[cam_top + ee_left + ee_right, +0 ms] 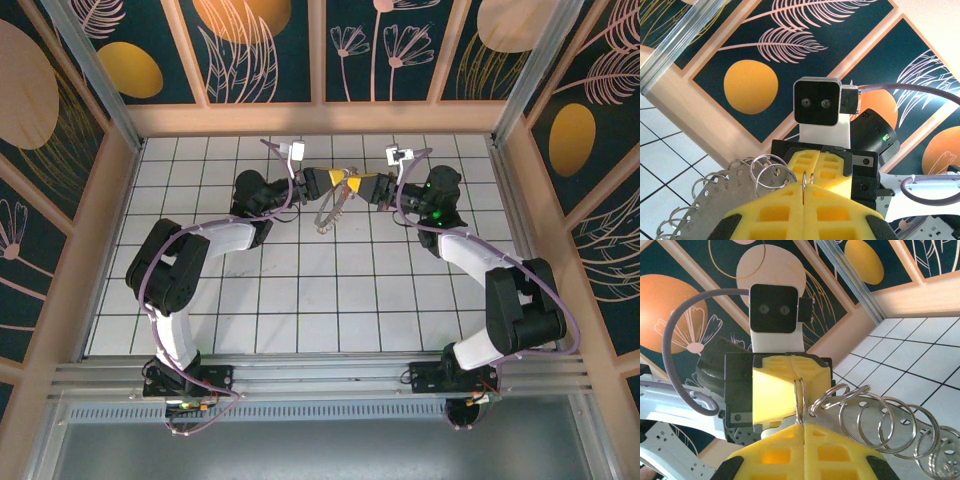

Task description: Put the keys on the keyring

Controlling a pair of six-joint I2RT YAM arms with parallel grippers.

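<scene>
Keyring (328, 213), a stiff flat metal hoop with split rings along its edge, hangs over the white-tiled table (300, 300), toward its far edge and about midway between its sides. Whether its low end touches the tiles I cannot tell. At its far end the left gripper (343, 180) and right gripper (358, 184) meet tip to tip, each with its jaws clamped on a thin ring of the keyring.

Both arms stretched far forward, elbows out, and bent in toward each other. The left tool (343, 179) and the right tool (360, 183) sat tip to tip, each one squeezed shut on the keyring (328, 212).
</scene>
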